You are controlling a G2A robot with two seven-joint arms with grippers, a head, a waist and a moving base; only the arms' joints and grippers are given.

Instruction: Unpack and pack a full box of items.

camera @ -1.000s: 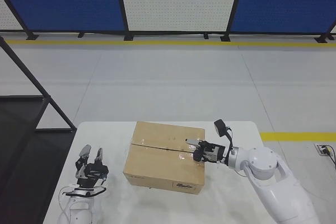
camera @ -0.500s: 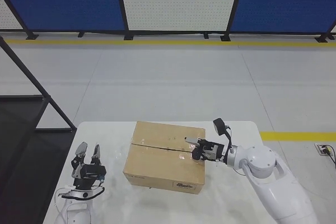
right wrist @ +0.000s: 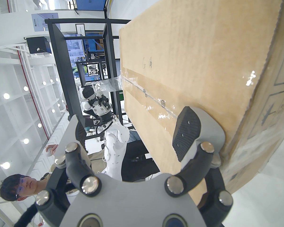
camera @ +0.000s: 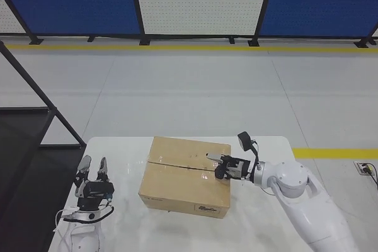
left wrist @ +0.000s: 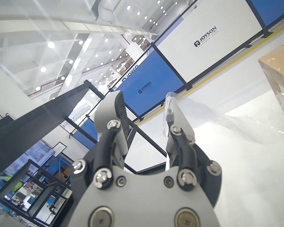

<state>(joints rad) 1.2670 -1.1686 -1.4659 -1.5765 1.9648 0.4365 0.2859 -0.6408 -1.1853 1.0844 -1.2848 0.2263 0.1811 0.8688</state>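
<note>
Cardboard box (camera: 186, 179) sits mid-desk toward the far edge, its flaps shut and a glossy tape seam (right wrist: 153, 98) running along the top. My right gripper (camera: 215, 167) is at the box's right end, over that seam. Its jaws are wide apart with nothing between them. One pad (right wrist: 187, 128) lies close against the lid near the corner, though I cannot tell whether it touches. My left gripper (camera: 94, 162) is over the desk (camera: 129, 151) near its left edge, well apart from the box. It is open too and grips nothing, yet a strip of clear film (left wrist: 203, 112) clings to one finger and trails back toward the box. That film worries me most. If I draw the left arm away, it could tug the box toward the left edge. It could also tear and stay stuck to the finger, spoiling later grips. On the right, the slick tape could let my pad skid off the corner, and a hard press might cave the flap onto whatever is packed beneath.
</note>
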